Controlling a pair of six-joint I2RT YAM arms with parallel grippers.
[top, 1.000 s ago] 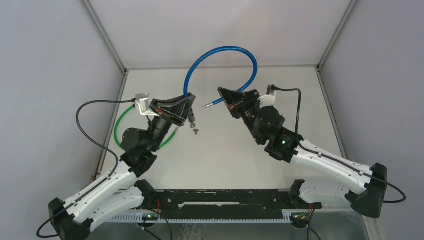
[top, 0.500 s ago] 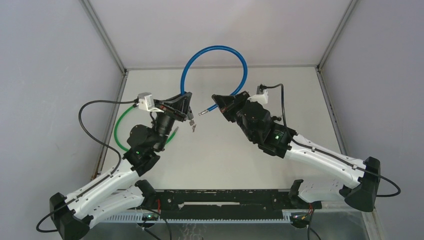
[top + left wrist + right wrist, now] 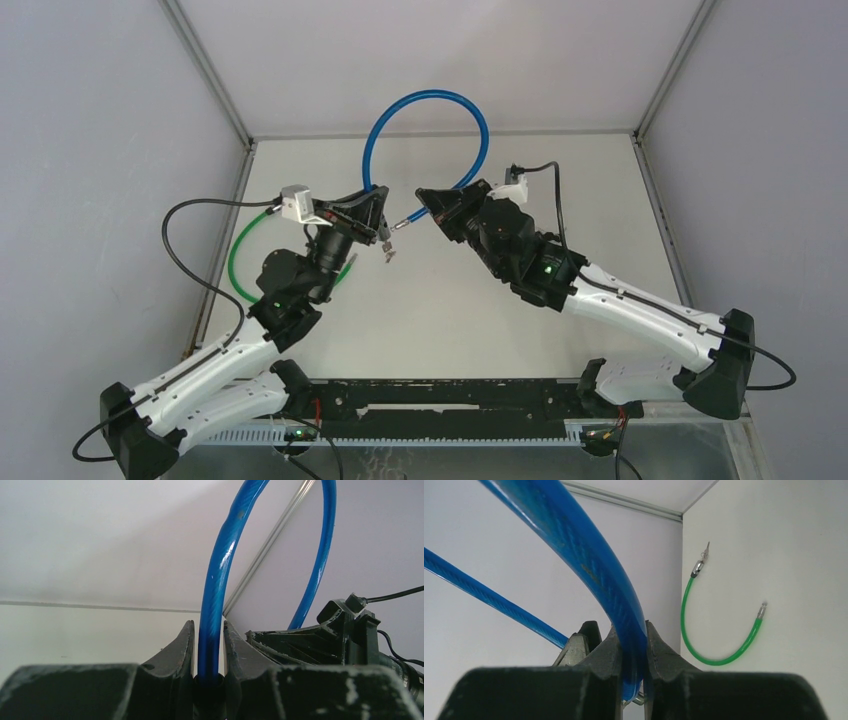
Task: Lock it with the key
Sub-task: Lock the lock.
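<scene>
**Closing the gap between pin and lock head**

You have the blue cable lock [image 3: 428,97] held off the table [image 3: 580,200] as a tall loop arching toward the far wall, one end in each gripper. The left gripper [image 3: 374,216] is clenched on the cable just above the lock head, and its wrist view shows both fingers [image 3: 180,647] pressed against the blue sheath. The right gripper [image 3: 426,203] is clamped on the other end in the same way, with the bare metal pin [image 3: 403,222] sticking out toward the left. The keys [image 3: 386,250] dangle under the left gripper.

My read is that you are in the insertion step. Line the pin up with the socket axis before you push, because the stiff loop will try to spring the ends sideways. Keep the left side fixed and feed with the right only. Neither wrist camera shows the socket itself, so judge the alignment from the top view.

Compared with a second ago, the right gripper has come left and slightly far, the loop has tightened slightly, and the pin now sits just beside the left gripper instead of a short way off. The keys still hang clear of the table. The green cable [image 3: 236,262] lies where it did, on the left (it plays no part here).
</scene>
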